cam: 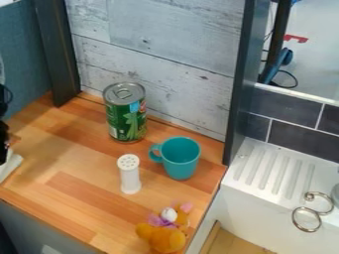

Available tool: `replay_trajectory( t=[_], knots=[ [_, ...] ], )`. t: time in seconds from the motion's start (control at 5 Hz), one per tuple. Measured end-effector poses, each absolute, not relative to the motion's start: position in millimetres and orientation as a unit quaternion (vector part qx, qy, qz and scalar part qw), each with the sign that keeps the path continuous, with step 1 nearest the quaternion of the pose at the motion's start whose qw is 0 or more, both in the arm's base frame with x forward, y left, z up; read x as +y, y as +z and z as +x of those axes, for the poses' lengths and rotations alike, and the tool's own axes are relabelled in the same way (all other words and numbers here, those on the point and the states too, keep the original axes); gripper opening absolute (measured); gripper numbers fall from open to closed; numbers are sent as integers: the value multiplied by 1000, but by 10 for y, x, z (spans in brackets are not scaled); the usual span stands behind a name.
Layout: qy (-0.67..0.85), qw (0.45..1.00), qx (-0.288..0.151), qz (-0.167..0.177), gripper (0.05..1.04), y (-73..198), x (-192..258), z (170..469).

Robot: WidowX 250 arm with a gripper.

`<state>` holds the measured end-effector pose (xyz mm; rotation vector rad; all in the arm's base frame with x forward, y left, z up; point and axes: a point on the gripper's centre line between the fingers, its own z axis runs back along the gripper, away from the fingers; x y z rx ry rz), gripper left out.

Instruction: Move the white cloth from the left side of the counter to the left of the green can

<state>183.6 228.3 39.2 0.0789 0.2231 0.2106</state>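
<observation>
Honestly, looks barely started, can't tell what's left
Green tin can stands by the far wall, teal mug nearer; gripper's at the left edge, can't tell if wide or narrow.

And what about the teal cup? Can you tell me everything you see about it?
The cup is teal all over, inside too, with a round open top and one looped handle on its left side in the picture. It looks smooth, maybe plastic or glazed pottery; I can't tell which. It stands upright on the wooden counter, with the can behind and to the left and the white shaker in front and to the left. Neither touches it.
</observation>
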Motion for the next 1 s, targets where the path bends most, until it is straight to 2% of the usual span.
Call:
replay_trajectory(
  t=[0.4,0.6,0.8,1.0],
  knots=[
    [94,986,135,29,1003,125,2316,1836],
    [89,986,139,33,1003,76,2377,1883],
    [62,988,138,43,1003,75,2359,2057],
    [5,992,120,47,1003,89,2191,2433]
  ],
)
